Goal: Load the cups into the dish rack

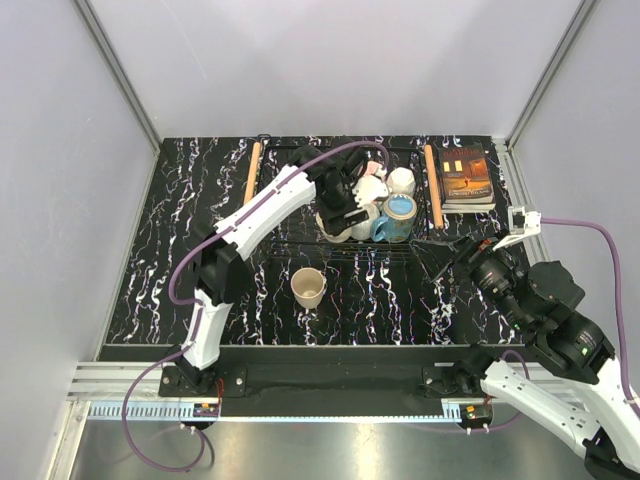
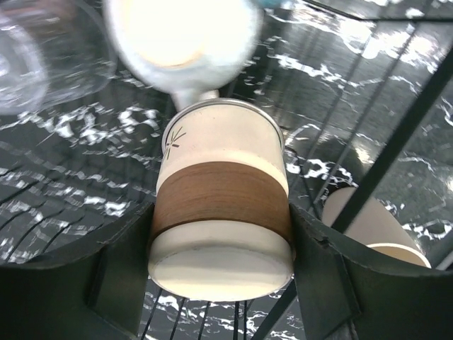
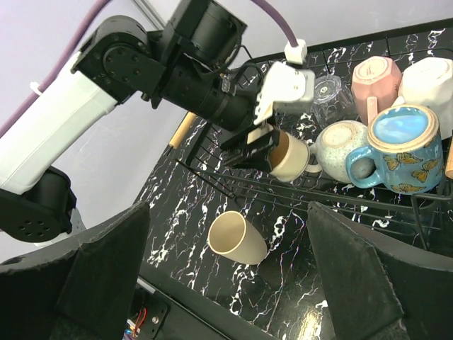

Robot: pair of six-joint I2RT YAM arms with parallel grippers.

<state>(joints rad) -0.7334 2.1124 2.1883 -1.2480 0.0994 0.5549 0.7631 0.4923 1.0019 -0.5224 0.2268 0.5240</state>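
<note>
Pale grey walls are enclosing the black, white-veined surface. The left hand is gripping a cream, brown-banded mug over the black wire dish rack, and the right hand is hanging open.

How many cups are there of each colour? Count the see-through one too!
Cream: 3 (brown-banded mug, speckled mug, plain cup)
Pink: 1 (pink mug)
White: 1 (white mug)
Blue: 1 (blue mug)
See-through: 1 (clear glass tumbler)
Total: 7
</note>
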